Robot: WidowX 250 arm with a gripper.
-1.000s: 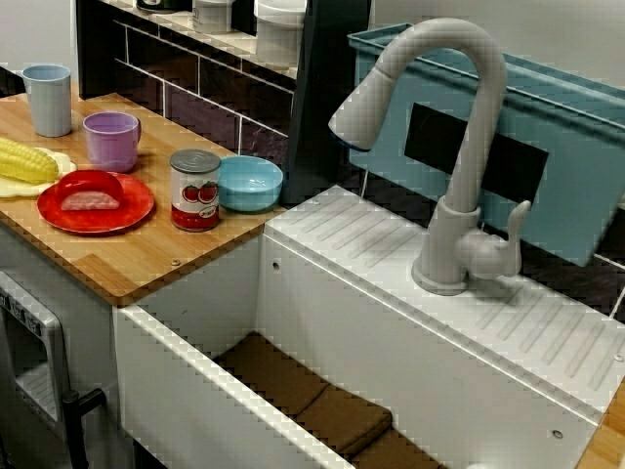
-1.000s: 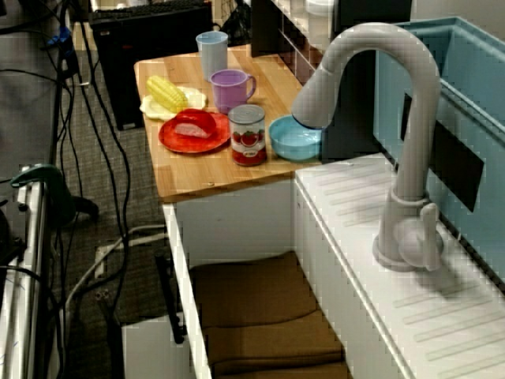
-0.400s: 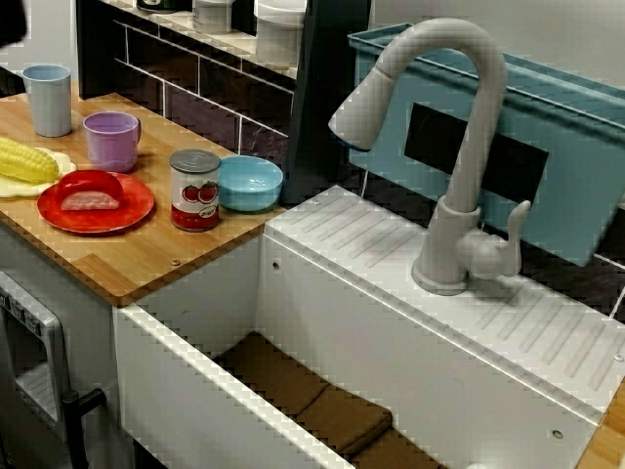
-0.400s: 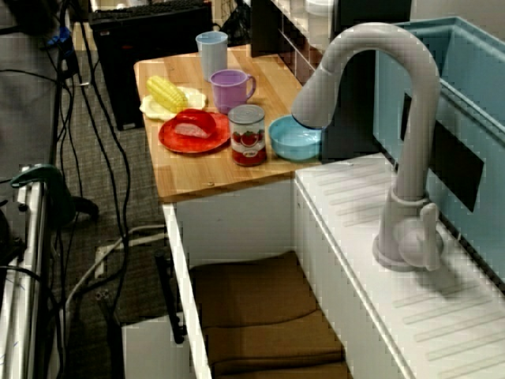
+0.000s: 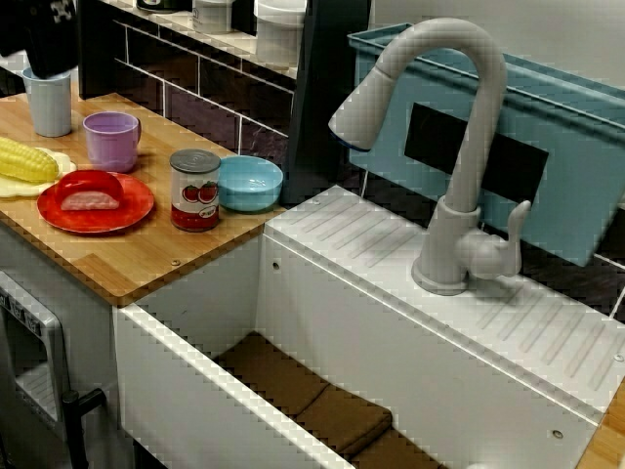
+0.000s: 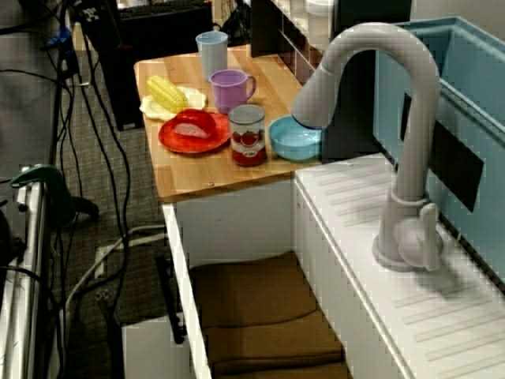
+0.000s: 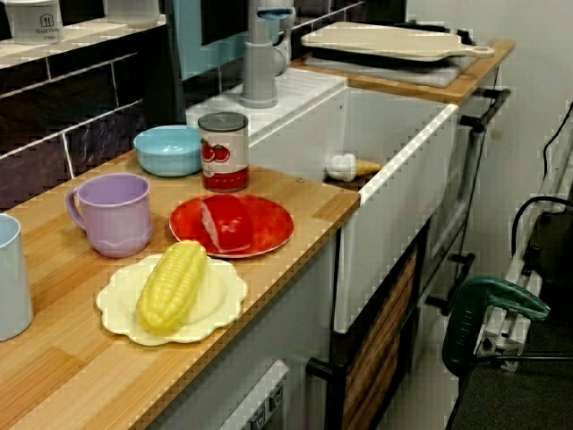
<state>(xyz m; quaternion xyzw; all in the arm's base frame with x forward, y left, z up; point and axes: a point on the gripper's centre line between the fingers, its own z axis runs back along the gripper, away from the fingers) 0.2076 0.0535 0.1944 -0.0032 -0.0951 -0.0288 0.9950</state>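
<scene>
- Gripper (image 5: 49,34): in the view across the sink I get only its dark body with a black-and-white marker, at the top left corner. It hovers off the counter's front edge, near the far end.
- Fingers: I cannot tell whether they are spread or pressed together, because the frame edge and the dark body hide them. I see nothing held.
- Cup (image 5: 47,98): pale blue and upright, well to the side of the fingers, toward the counter's back. The gripper covers part of its rim in this view, but they do not touch.
- Mug (image 5: 110,140): lilac, just beside the cup on the sink side of the fingers.
- Corn (image 5: 24,161): lies on a pale dish near the cup, toward the sink and the counter's back from the fingers.
- Plate (image 5: 137,200), can (image 5: 195,189) and bowl (image 5: 249,183): further toward the sink, well apart from the fingers.
- View along the counter: it shows the cup only at its left edge and no gripper, so it gives me no check on height.
- My judgement: any move down on the cup calls for a slow, straight line centred on it. A light cup could tip if one finger catches the rim.
- I would also keep clear of the mug, since it is the closest thing to knock.
</scene>
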